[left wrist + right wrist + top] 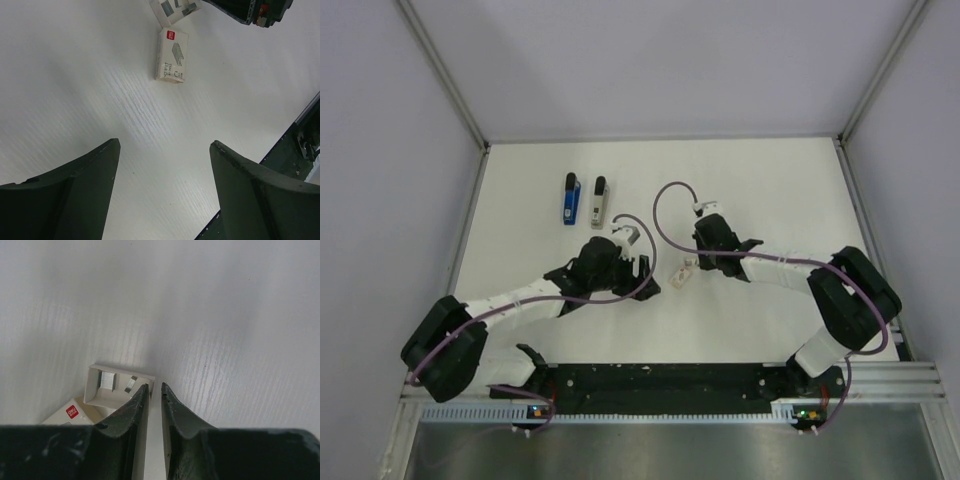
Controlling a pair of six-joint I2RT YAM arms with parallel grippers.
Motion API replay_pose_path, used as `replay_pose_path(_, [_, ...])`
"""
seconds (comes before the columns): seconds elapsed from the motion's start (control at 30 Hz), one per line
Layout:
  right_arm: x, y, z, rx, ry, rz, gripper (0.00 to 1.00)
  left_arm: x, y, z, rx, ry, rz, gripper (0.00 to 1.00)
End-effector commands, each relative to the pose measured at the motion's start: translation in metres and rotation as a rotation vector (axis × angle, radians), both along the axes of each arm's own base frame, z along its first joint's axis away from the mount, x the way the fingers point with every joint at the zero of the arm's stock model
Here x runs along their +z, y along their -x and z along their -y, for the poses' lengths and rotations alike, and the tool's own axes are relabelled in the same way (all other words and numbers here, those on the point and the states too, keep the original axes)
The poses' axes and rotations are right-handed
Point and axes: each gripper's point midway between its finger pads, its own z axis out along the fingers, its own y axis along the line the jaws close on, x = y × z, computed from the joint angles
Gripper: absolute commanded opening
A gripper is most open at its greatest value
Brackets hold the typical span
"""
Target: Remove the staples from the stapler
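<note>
Dark fingers of the left pincer are spread wide with nothing between them. The right pincer is drawn almost closed; only a thin slit is left, and nothing is seen in it. Two staplers are laid flat on the tabletop, a blue one and a grey one beside it. Nearer the arms than the staplers and to their right, a small white staple box and its open tray are set, the tray just beside the right pincer's tips.
</note>
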Motion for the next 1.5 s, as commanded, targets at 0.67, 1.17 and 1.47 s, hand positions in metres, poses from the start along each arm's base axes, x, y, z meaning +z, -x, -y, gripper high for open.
replay_pose_path(0.67, [0.000, -0.003, 0.005, -0.026, -0.020, 0.006, 0.00, 0.012, -0.006, 0.041, -0.045, 0.098, 0.012, 0.74])
replay_pose_path(1.17, [0.001, 0.004, -0.001, -0.005, -0.071, 0.002, 0.00, 0.007, 0.001, 0.054, -0.060, 0.110, -0.007, 0.74])
replay_pose_path(1.47, [-0.003, 0.024, 0.006, 0.006, -0.077, -0.014, 0.00, 0.003, 0.003, 0.052, -0.053, 0.111, -0.011, 0.74])
